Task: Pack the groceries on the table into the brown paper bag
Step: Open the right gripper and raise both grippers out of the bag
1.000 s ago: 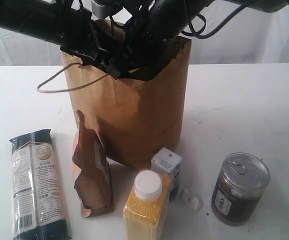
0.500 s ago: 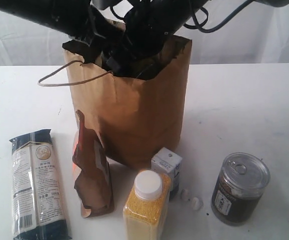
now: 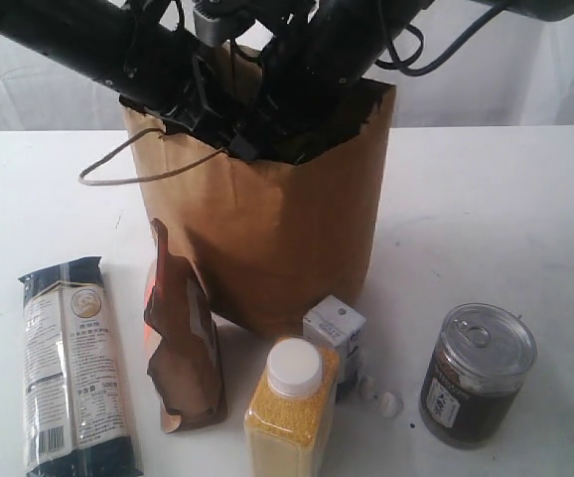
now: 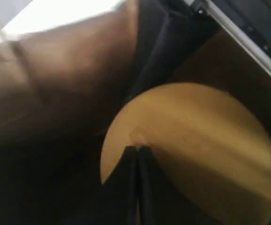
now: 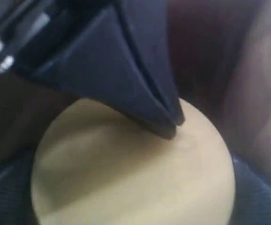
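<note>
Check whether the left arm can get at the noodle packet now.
Probably not directly: the left pincer sits shut inside the brown paper bag, over the gold-lidded jar, so it must clear the bag's rim first. The noodle packet itself lies uncovered on the table.

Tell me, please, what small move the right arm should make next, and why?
Probably lift the right gripper straight up out of the brown paper bag. The gold-lidded jar already sits inside it, the jaws stand wide either side of its lid, and the clear pull-tab can waits on the table.
</note>
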Robot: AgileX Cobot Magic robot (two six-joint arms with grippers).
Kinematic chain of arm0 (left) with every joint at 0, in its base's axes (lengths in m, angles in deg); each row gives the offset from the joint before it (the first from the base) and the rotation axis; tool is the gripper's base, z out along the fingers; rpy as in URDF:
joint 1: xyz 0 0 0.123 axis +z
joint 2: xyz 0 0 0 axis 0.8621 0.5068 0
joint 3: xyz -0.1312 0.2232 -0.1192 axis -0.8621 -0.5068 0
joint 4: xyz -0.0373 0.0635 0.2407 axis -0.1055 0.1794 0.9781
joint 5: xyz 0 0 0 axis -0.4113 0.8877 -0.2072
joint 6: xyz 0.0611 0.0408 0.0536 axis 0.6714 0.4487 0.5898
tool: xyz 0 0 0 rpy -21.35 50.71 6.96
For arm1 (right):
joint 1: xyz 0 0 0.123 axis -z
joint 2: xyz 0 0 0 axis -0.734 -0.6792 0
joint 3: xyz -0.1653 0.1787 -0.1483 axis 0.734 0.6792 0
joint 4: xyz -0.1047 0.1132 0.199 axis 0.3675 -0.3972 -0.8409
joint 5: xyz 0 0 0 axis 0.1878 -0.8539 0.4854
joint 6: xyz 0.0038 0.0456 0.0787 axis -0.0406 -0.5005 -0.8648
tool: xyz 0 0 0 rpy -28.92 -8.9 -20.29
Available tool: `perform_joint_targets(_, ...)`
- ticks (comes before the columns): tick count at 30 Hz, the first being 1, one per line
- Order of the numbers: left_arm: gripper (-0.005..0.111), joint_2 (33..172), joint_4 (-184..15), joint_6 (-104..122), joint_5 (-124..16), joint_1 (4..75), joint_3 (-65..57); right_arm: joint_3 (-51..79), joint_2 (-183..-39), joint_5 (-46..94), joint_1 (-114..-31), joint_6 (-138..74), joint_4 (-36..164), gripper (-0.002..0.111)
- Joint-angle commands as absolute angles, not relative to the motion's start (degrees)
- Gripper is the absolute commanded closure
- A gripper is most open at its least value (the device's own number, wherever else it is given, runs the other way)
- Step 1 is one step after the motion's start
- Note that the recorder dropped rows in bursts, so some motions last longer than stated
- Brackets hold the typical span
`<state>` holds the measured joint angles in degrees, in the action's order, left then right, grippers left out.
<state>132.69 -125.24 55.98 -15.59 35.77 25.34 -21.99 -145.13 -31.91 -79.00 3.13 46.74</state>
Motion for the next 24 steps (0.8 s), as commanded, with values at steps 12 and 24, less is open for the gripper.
perform_joint_targets(12,0.107,126.6,-123.4,55.7,-13.4,35.5,24.2,-23.6,-135.7,-28.3,-81.0,-4.5,50.5,0.012)
perform_joint_targets(24,0.107,111.6,-114.5,48.6,-9.3,35.5,24.2,-23.2,-123.5,-35.9,-81.0,-4.7,50.5,0.05)
